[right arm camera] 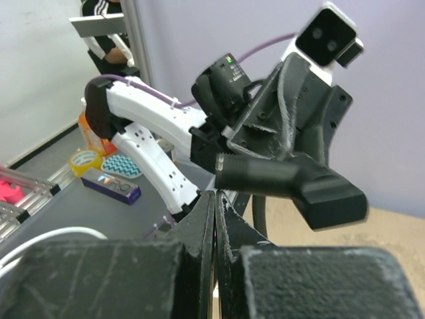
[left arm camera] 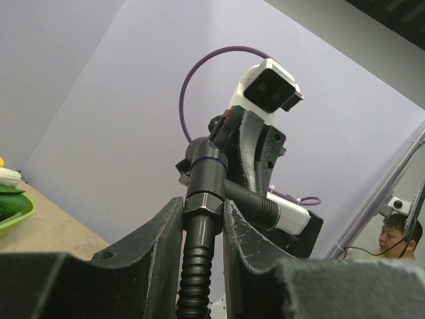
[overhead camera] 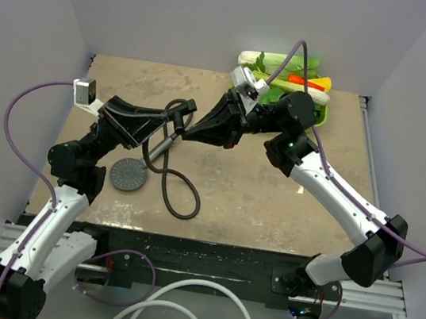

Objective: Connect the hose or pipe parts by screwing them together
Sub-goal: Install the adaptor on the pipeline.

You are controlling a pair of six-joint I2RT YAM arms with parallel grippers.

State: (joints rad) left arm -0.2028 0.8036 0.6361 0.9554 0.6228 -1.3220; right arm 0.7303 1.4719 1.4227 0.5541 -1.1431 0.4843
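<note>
The beige, mottled worktop (overhead camera: 270, 208) stands between pale lilac walls (overhead camera: 218, 16). The shower head (overhead camera: 129, 173) lies at 8 o'clock, and the hose (left arm camera: 194, 279) loops beside it. The left fingers (left arm camera: 159, 246) clench the hose end; the right fingers (right arm camera: 199, 229) are pressed together.

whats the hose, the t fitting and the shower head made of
hose: ribbed black, semi-gloss, probably plastic or coated metal.
T-shaped fitting: smooth black with a soft sheen, likely plastic, possibly painted metal.
shower head: matte dark grey disc, looks like plastic.
</note>
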